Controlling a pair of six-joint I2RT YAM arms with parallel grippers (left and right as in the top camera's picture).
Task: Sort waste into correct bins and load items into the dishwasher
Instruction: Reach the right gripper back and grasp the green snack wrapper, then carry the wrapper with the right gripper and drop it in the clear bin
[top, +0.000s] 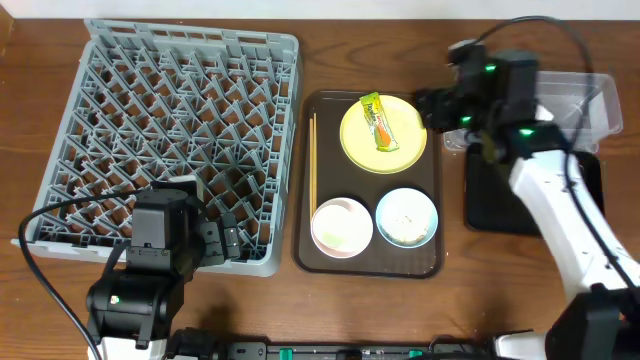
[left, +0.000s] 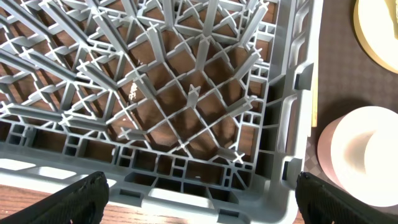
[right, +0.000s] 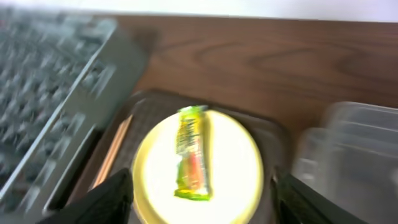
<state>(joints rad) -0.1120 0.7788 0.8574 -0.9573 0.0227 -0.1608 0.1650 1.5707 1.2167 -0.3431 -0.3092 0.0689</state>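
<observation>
Overhead shows the small yellow-green-orange snack wrapper (top: 380, 122) lying on the round yellow plate (top: 355, 140), its long axis running near-to-far across the plate's middle. Just right of the plate hovers the right end effector (top: 437, 106), spread wide and empty. The left end effector (left: 205, 205), also wide, sits well left of the plate over the large grey plastic dish rack (top: 190, 30), so the right arm is nearer.

Dish rack (top: 160, 140) left of the serving tray (top: 328, 175), plate (top: 400, 150) bearing wrapper (top: 379, 122) at its far end, chopsticks (top: 312, 150) along its left edge, bowl (top: 342, 226) and second bowl (top: 407, 217) at its near end, tub (top: 590, 95) and shallow bin (top: 485, 195) to its right
</observation>
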